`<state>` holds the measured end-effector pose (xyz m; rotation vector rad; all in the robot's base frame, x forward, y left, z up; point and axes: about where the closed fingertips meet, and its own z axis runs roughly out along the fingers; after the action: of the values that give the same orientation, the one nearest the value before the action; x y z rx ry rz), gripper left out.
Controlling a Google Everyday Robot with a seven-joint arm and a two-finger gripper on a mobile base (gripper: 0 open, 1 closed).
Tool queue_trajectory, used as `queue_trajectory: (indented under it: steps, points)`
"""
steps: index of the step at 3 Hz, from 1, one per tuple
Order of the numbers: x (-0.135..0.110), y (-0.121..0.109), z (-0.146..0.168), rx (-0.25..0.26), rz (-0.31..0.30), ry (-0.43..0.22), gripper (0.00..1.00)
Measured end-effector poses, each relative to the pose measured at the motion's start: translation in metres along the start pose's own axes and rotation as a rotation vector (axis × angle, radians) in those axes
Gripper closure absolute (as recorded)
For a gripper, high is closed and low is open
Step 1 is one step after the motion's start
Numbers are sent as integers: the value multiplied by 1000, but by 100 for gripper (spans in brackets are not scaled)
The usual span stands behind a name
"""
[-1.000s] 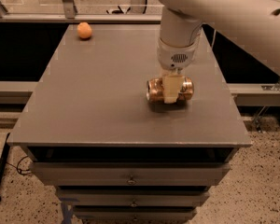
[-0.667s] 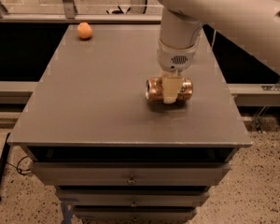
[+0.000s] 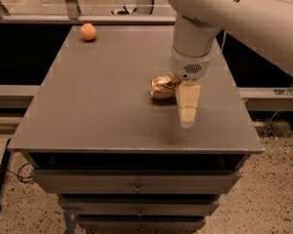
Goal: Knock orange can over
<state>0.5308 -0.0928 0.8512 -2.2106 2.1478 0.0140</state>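
Note:
The orange can [image 3: 161, 87], shiny copper with a pale patch, lies on its side on the grey table [image 3: 102, 101], right of the middle. My gripper [image 3: 187, 116] hangs from the white arm [image 3: 195, 43], pointing down. It is just to the right of the can and nearer the camera, and it hides the can's right end. Nothing shows in the gripper.
A small round orange fruit [image 3: 88, 31] sits at the table's far left corner. The table's right edge is close beside the gripper. Drawers [image 3: 136, 186] are below the tabletop. Dark gaps and rails lie behind and beside the table.
My gripper was down over the can. It has since opened wider and shifted slightly, off the can. The can stays lying on the table at about the same spot.

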Motion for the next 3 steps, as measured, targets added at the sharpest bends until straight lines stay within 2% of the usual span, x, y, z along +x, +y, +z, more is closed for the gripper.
queue_trajectory:
  steps: [1,2,3]
  points:
    - [7,0,-2,2,24,-16,0]
    - [30,-6,-14,37,98,-114,0]
    - [67,-11,-34,100,185,-287,0]
